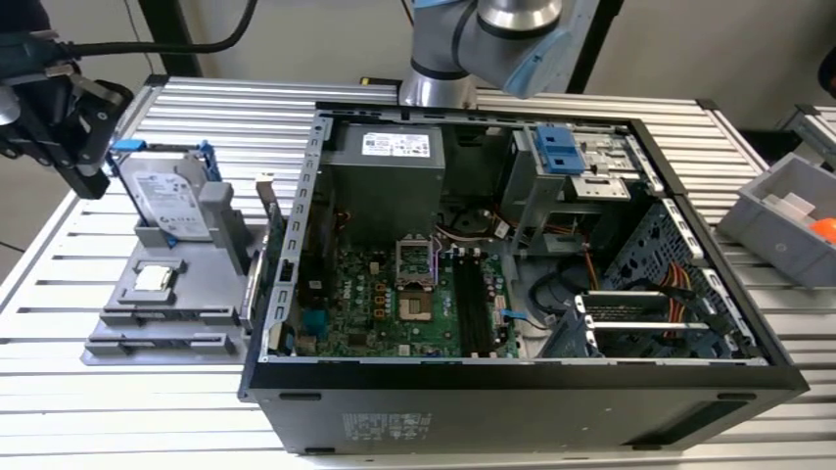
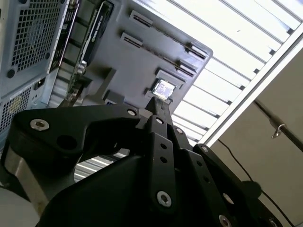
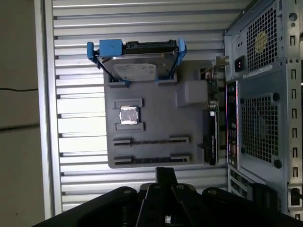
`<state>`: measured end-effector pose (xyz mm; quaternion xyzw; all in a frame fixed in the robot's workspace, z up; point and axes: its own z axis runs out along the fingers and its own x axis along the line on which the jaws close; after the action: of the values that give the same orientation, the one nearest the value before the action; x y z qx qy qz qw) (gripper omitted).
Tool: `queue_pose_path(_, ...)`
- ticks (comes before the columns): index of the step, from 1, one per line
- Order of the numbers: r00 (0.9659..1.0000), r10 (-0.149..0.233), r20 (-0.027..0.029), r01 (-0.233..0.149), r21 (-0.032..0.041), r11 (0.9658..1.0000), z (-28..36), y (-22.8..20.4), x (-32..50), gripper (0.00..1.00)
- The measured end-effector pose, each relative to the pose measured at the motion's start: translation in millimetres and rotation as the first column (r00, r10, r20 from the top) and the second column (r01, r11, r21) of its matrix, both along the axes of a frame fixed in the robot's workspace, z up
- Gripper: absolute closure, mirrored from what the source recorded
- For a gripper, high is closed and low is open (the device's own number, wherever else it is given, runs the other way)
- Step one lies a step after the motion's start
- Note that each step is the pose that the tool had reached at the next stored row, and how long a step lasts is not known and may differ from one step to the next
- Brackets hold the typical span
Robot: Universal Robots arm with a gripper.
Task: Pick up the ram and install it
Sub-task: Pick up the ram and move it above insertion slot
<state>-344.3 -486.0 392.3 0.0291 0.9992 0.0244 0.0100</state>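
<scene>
Black angular fingers [image 2: 160, 120] looked pinched shut on nothing, we reckoned, hovering near the flat grey tray [image 3: 156, 118] with its shiny square chip [image 3: 128, 115], on the ribbed metal tabletop [image 3: 142, 28].

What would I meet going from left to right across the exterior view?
Black gripper → silver hard drive in its blue-handled frame → open black computer case → grey plastic bin.

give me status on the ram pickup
Gripper shut, empty, beside the hard drive. Ram looks edge-on in gray tray slot, untouched. Small chip sits between drive and ram.
</scene>
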Motion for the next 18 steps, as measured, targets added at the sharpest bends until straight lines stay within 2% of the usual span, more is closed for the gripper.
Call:
queue_pose_path(13,1.0,0.0,-0.0001,0.0,-0.0001,1.0,0.0,-14.7,-0.9,1.0)
queue_pose_path(18,1.0,0.0,-0.0002,0.0,-0.0002,1.0,0.0,-18.9,-1.2,1.0)
